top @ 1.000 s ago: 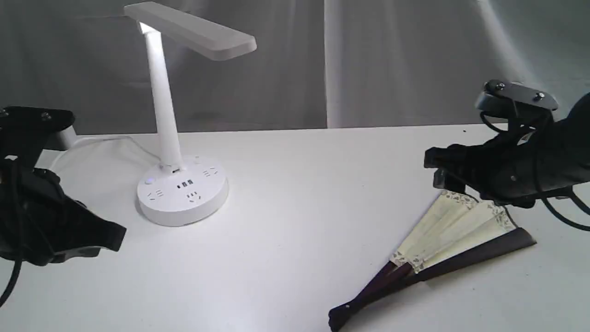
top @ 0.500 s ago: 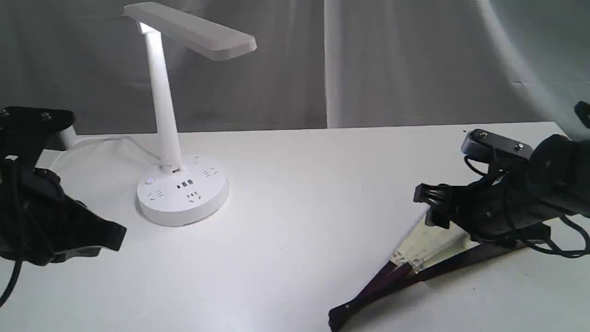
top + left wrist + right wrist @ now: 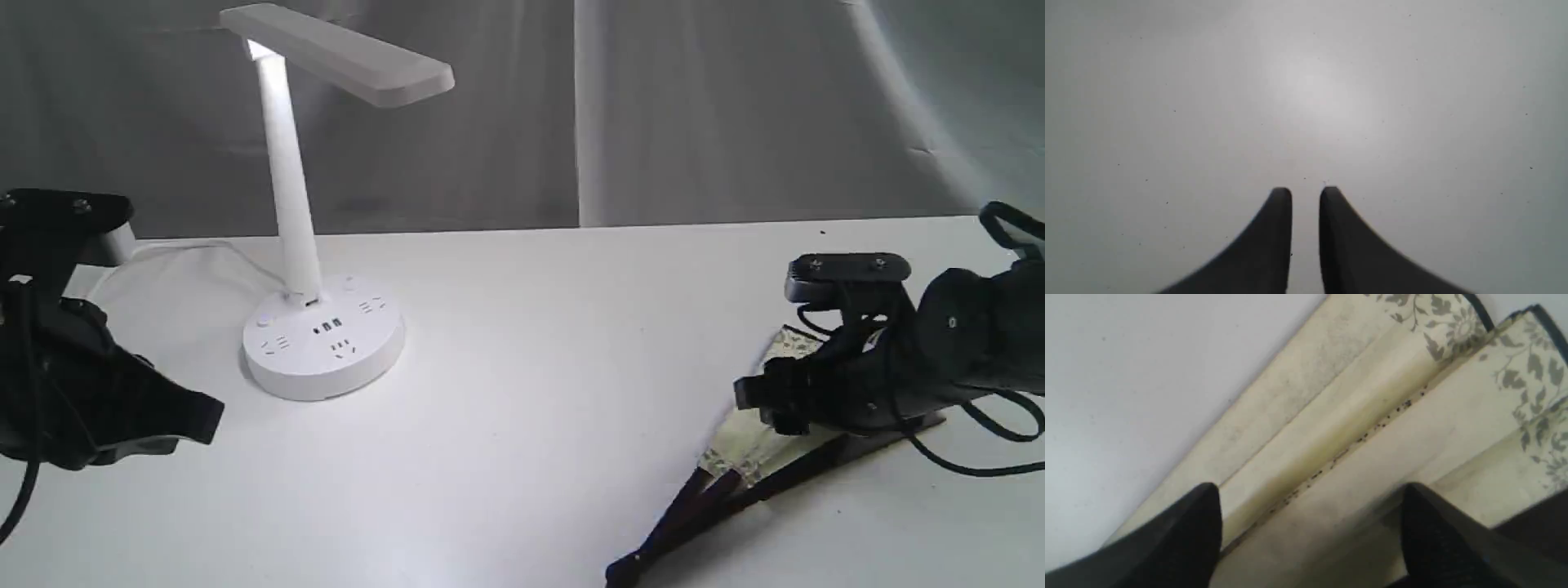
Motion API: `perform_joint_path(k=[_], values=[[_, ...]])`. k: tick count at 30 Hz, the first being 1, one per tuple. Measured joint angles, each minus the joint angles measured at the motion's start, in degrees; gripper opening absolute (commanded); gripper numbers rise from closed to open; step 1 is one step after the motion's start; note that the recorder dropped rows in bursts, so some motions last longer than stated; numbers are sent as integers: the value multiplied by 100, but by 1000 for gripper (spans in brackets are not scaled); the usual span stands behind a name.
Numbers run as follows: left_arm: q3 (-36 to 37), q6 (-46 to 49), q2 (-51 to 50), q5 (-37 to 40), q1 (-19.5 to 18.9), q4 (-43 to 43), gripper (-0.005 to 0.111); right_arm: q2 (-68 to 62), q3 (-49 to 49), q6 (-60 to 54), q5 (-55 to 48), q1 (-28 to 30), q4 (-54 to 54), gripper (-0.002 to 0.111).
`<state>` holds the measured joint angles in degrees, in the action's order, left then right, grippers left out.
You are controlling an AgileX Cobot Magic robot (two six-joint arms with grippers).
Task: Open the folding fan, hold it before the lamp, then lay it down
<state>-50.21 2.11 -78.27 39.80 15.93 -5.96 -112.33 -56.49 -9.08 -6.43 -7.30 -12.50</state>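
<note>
The folding fan [image 3: 739, 449] lies partly spread on the white table at the lower right, its dark ribs running down to the pivot near the front edge. My right gripper [image 3: 755, 404] hangs low over its cream leaf, open. In the right wrist view the right gripper [image 3: 1310, 490] straddles pleats of the fan [image 3: 1355, 416], with the floral border beyond. The white lamp [image 3: 290, 204] stands lit at the back left. My left gripper [image 3: 200, 420] rests at the far left, away from both. The left gripper [image 3: 1305, 192] shows a narrow gap and holds nothing.
The lamp's white cord [image 3: 163, 249] trails left behind its round base. A grey curtain hangs behind the table [image 3: 531, 367]. The fan's pivot lies close to the table's front edge.
My right gripper has come down from above the fan's outer edge to just over its leaf. The fan's pivot end has shifted slightly right. The left arm is still.
</note>
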Motion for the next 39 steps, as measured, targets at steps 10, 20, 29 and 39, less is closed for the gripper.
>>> perform_joint_path(k=[10, 20, 29, 39], values=[[0, 0, 0, 0, 0, 0, 12, 0, 0, -285, 363, 0, 1790, 62], [0, 0, 0, -10, 0, 0, 12, 103, 0, 366, 352, 0, 636, 62], [0, 0, 0, -10, 0, -45, 12, 203, -745, 950, -1564, 0, -54, 62], [0, 0, 0, -10, 0, -45, 12, -14, -926, 1772, -1890, 0, 461, 62]])
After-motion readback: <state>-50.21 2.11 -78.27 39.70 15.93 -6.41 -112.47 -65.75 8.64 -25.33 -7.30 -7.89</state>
